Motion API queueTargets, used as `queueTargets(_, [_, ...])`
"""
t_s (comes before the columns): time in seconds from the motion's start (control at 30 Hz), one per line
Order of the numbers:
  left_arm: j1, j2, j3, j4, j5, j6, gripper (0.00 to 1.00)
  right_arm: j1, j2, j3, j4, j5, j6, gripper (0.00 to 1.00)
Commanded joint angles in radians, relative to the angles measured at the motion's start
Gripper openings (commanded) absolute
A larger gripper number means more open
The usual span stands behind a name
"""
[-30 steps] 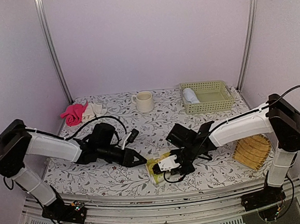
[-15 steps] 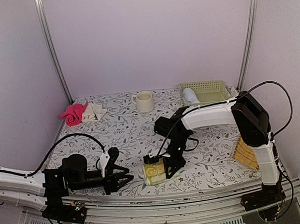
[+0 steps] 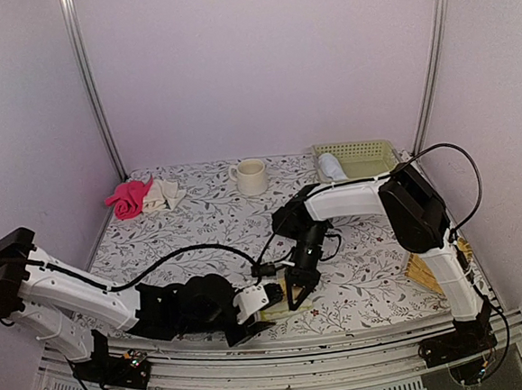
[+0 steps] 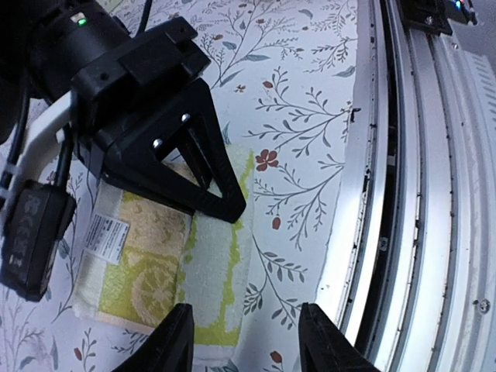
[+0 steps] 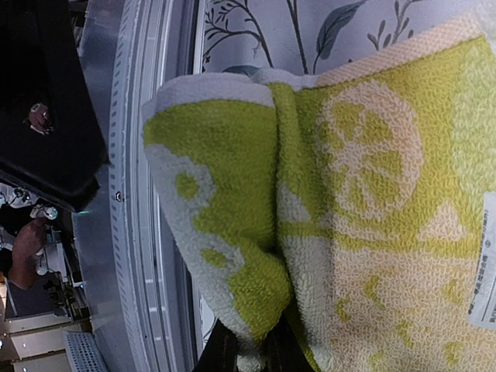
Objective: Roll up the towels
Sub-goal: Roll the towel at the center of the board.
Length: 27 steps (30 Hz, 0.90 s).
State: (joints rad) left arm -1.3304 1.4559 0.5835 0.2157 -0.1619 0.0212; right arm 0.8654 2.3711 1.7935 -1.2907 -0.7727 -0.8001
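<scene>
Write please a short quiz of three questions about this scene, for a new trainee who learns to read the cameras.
1. True or false: the left gripper is shut on the pink cloth.
2. What does the right gripper pinch? A. pink cloth B. yellow-green towel C. bamboo tray
3. In the top view, which drinking vessel stands left of the basket?
Key: 1 false, its fingers stand apart with nothing between them. 2 B. 3 the cream cup.
</scene>
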Motion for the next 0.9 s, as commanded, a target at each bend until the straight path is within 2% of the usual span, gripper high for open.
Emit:
queueTargets(0.0, [-0.018,0.118,0.096,-0.042,-0.104,0.132,0.49,0.011,0.07,-0.026,-0.002,0.093,0.008,0.1])
queueTargets(0.17, [-0.018,0.235,0.177,-0.11,-0.174,0.174,0.49,0.011,0.07,-0.026,0.002,0.09,0.012,0.1])
queueTargets(0.3, [-0.016,0.286,0.202,-0.146,-0.186,0.168,0.45,0.011,0.066,-0.028,0.003,0.089,0.008,0.11])
queueTargets(0.43, [-0.009,0.324,0.226,-0.176,-0.182,0.151,0.38,0.011,0.05,-0.025,0.003,0.079,0.001,0.12])
queueTargets(0.5, [-0.002,0.347,0.24,-0.195,-0.184,0.141,0.31,0.011,0.025,-0.019,-0.008,0.07,0.001,0.14])
queueTargets(0.63, [0.016,0.34,0.242,-0.206,-0.12,0.119,0.16,0.002,-0.114,-0.013,-0.034,0.064,-0.021,0.32])
queueTargets(0.87, [0.07,0.322,0.247,-0.239,0.043,0.051,0.11,-0.088,-0.347,-0.048,-0.043,0.024,-0.02,0.37])
